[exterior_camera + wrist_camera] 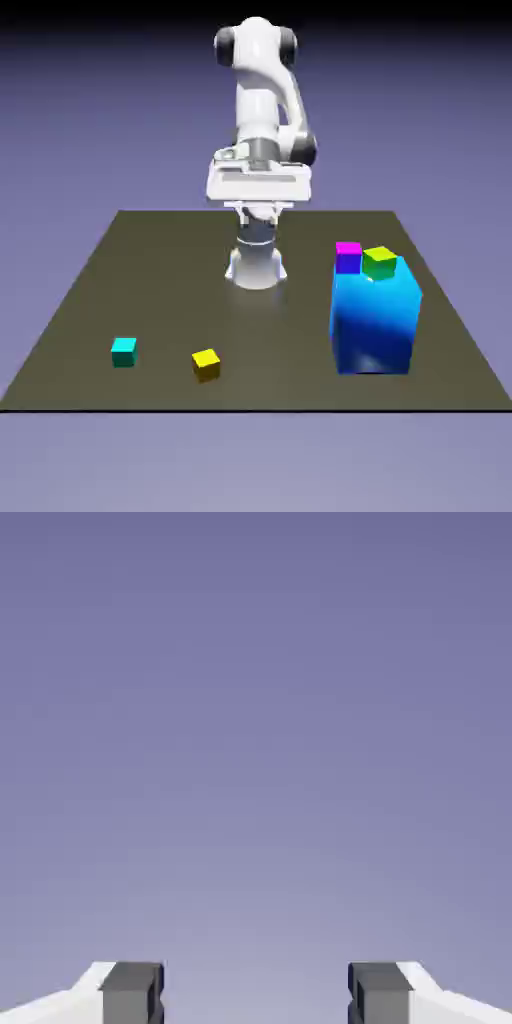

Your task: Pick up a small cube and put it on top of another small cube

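The small cyan cube [123,351] lies on the dark table [150,260] near its front edge, at the exterior view's left. A small yellow cube [206,364] sits a little to its right. My gripper [258,186] hangs high above the table's far middle, close to the robot's base and far from both cubes. In the hand view my gripper [256,997] is open, with its grey fingertips [131,994] wide apart and nothing between them. That view shows only the plain backdrop, so no cube appears in it.
A big blue block [375,320] stands at the exterior view's right. A small green cube [379,262] rests on its top. A magenta cube [348,257] shows at the block's far left top corner.
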`<control>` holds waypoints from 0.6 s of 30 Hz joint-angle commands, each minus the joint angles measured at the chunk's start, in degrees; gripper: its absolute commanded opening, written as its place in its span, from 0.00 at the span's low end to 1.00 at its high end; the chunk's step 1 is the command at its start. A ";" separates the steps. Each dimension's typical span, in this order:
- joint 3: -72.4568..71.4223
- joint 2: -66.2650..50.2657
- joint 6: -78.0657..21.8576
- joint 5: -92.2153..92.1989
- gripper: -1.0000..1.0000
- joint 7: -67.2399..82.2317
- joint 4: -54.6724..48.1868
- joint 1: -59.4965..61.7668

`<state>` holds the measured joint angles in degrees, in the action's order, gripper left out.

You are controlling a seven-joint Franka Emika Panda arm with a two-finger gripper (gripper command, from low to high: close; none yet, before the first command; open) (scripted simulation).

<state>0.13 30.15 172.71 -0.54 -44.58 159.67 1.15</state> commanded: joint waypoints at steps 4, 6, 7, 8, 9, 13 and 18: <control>0.44 -8.31 -4.29 -1.78 0.50 -7.05 -4.40 6.09; 0.66 -12.46 -6.43 -2.67 0.50 -10.57 -6.60 9.13; 0.77 -14.54 -7.50 -3.11 0.50 -12.33 -7.71 10.66; 0.88 -16.61 -8.58 -3.56 0.50 -14.09 -8.81 12.18; 0.99 -18.69 -9.65 -4.00 0.50 -15.86 -9.91 13.70; 1.44 -27.00 -13.93 -5.78 0.50 -22.90 -14.31 19.79; 1.99 -37.38 -19.29 -8.01 0.50 -31.71 -19.81 27.40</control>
<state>2.12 -7.22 153.42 -8.54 -76.29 139.86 28.68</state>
